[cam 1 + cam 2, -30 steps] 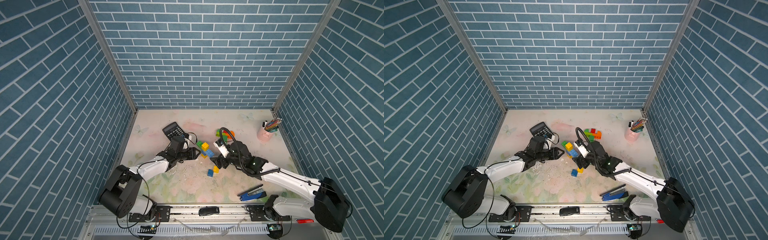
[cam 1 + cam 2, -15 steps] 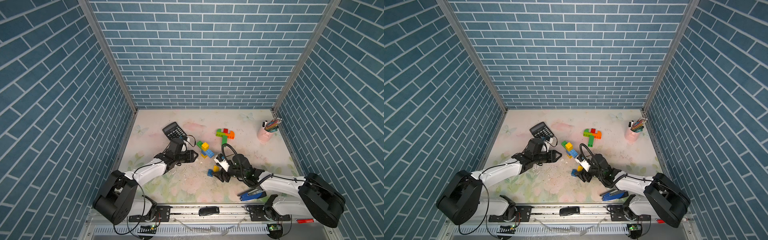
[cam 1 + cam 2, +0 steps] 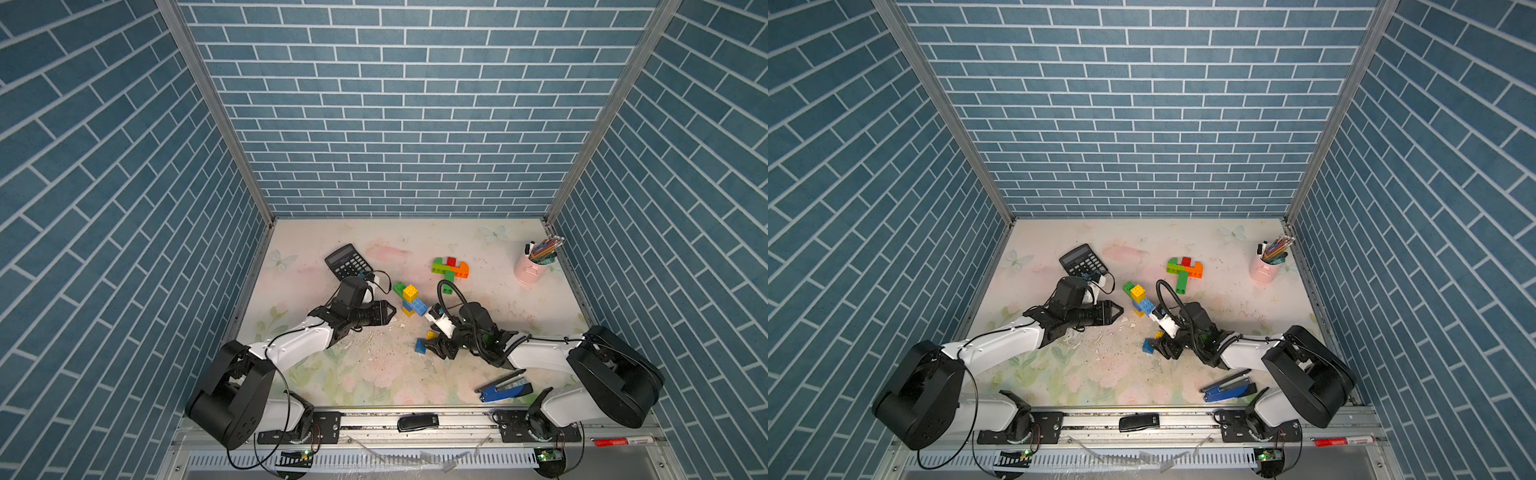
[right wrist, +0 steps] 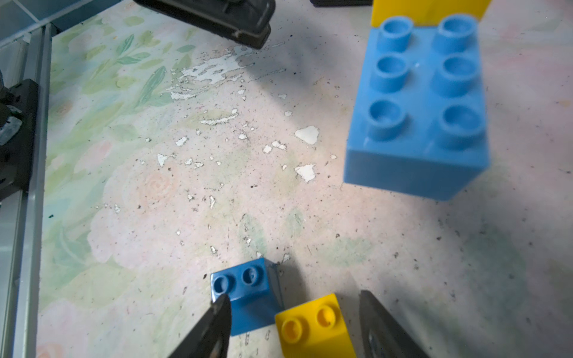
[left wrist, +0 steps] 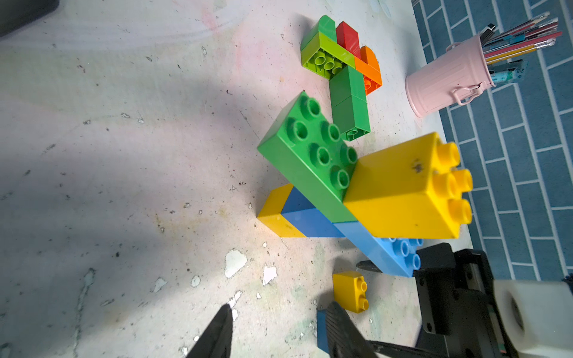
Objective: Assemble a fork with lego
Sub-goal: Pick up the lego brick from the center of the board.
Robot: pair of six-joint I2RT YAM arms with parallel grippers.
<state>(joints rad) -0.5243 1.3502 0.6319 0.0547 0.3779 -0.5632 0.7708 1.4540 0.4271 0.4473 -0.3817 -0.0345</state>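
A flat lego piece of lime, red, orange and green bricks [image 3: 451, 268] [image 3: 1183, 270] [image 5: 341, 62] lies toward the back. Nearer the middle stands a cluster of green, yellow and blue bricks [image 3: 411, 299] [image 5: 372, 186]. A small blue brick [image 4: 245, 294] [image 3: 420, 345] and a small yellow brick [image 4: 313, 325] [image 3: 431, 334] lie side by side on the mat. My right gripper [image 4: 294, 322] [image 3: 432, 347] is low over these two, open, with both between its fingers. My left gripper [image 5: 279, 328] [image 3: 390, 311] is open and empty, left of the cluster.
A black calculator [image 3: 348, 262] lies behind the left arm. A pink cup of pens [image 3: 532, 268] stands at the back right. A blue stapler [image 3: 503, 388] lies near the front right. The mat is flaked white between the arms.
My right gripper has come forward and down from the brick cluster to the small blue and yellow bricks, and its jaws have narrowed. The left arm has barely moved.
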